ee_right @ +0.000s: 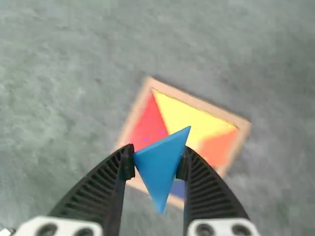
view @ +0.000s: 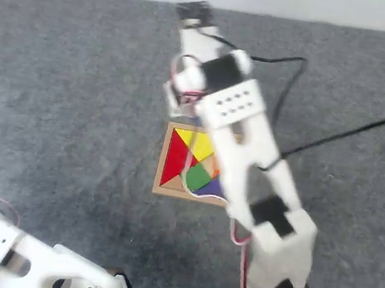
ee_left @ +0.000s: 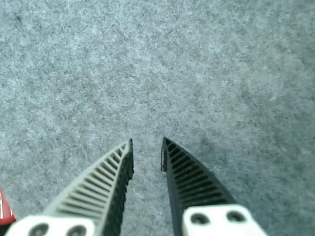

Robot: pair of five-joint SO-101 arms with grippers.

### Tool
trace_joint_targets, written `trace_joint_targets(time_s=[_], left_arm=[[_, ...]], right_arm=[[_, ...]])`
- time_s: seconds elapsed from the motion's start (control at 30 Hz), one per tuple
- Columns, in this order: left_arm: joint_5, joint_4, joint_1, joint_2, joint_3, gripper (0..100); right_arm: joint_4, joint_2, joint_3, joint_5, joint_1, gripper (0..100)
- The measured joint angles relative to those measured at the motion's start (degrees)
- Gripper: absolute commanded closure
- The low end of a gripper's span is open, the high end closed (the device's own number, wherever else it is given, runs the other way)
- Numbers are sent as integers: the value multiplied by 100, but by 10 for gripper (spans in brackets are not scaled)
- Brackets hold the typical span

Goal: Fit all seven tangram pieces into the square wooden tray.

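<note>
Blue triangle (ee_right: pixel 160 167) is pinched in my right gripper (ee_right: pixel 156 158), up above the wooden tray (view: pixel 159 176) in the middle of the grey mat (ee_left: pixel 147 59). My right arm (view: pixel 247 158) hides the tray's right edge. My left gripper (ee_left: pixel 146 150) has its jaws a little apart over the mat.

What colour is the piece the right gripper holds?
Blue triangle in the right gripper; best in the right wrist view.
</note>
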Motion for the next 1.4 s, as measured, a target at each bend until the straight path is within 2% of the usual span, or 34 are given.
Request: trace_joint_targets(time_s=[0.17, 0.3, 0.43, 0.8, 1.0, 1.23, 1.4], left_arm=[[0, 0, 0, 0, 0, 902], [0, -9, 0, 0, 0, 902], [0, -9, 123, 0, 0, 902], [-211, -220, 651, 0, 281, 902], [-308, -229, 677, 0, 290, 902], [-492, -229, 1116, 0, 484, 902], [-615, -237, 1160, 0, 484, 902]], right_arm=[[0, -835, 1697, -264, 475, 929], [0, -1002, 2673, -730, 457, 929], [-220, -1002, 3358, -870, 466, 929], [-2857, -1011, 4993, -879, 308, 925], [-3534, -1011, 5354, -879, 281, 925], [-3833, -862, 5380, -879, 176, 924], [-3859, -316, 5257, -853, 176, 818]])
